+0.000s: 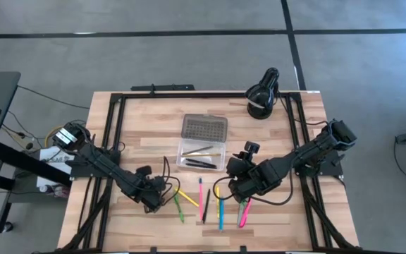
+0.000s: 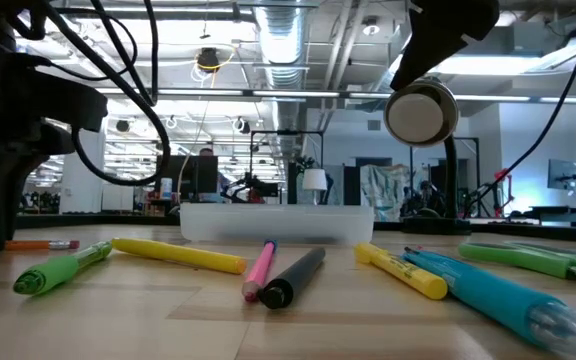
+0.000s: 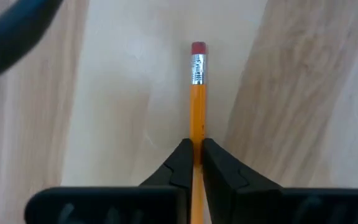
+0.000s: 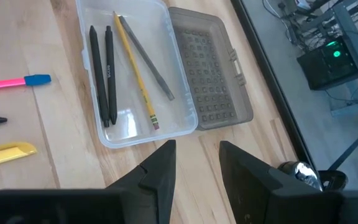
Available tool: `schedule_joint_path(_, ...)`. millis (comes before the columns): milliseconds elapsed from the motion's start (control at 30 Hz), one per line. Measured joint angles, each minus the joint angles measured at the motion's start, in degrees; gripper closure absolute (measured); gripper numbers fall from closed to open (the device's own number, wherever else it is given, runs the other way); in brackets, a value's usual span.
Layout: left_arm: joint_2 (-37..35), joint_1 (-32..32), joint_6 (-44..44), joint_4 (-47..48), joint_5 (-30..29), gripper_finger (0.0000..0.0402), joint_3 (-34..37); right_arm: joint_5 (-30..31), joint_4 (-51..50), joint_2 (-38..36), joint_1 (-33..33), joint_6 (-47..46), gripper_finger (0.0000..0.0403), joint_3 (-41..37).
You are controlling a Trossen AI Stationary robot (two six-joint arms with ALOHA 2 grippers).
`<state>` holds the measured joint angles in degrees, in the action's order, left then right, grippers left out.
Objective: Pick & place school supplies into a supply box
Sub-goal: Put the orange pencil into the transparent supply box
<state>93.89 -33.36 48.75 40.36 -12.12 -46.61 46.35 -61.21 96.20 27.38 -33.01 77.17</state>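
Pale wood planks make up the table (image 1: 139,130), framed by black rails, with grey floor all around and a black lamp (image 1: 262,99) at its far edge. Near the middle sits the box (image 1: 203,153), its clear tray open and its dotted grey lid (image 4: 209,74) laid flat behind it. Inside the tray lie two black pens (image 4: 102,74), a yellow pencil (image 4: 136,76) and a grey pencil (image 4: 146,57). Loose supplies are spread on the near half of the table: a yellow marker (image 2: 180,256), a green marker (image 2: 60,271), a pink pencil (image 2: 259,270), a black pen (image 2: 293,277), a blue marker (image 2: 498,293) and others. At the near left, the left end effector (image 3: 192,158) is down at the table with its fingers (image 3: 178,163) pressed together on an orange pencil (image 3: 197,93), whose pink eraser end points away from it. The right end effector (image 4: 194,163) hangs just to the right of the box, above the table, its fingers spread and holding nothing.
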Motion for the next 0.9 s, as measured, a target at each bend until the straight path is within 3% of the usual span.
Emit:
schedule_joint_path(200, 0.0, 0.0, -0.6, 0.1, -0.7, 0.0379, 0.0, -0.1, 0.0, 0.0, 0.0, 0.0, 0.0285, 0.0)
schedule_joint_path(367, 0.0, 0.0, -2.1, 0.7, -0.8, 0.0391, -0.8, -0.1, 0.0, 0.0, 0.0, 0.1, 0.0285, 0.0)
schedule_joint_path(900, 0.2, 0.3, -8.5, 3.8, -3.8, 0.04, -8.6, -0.1, 0.0, 0.0, 0.0, 0.5, 0.0285, 0.0)
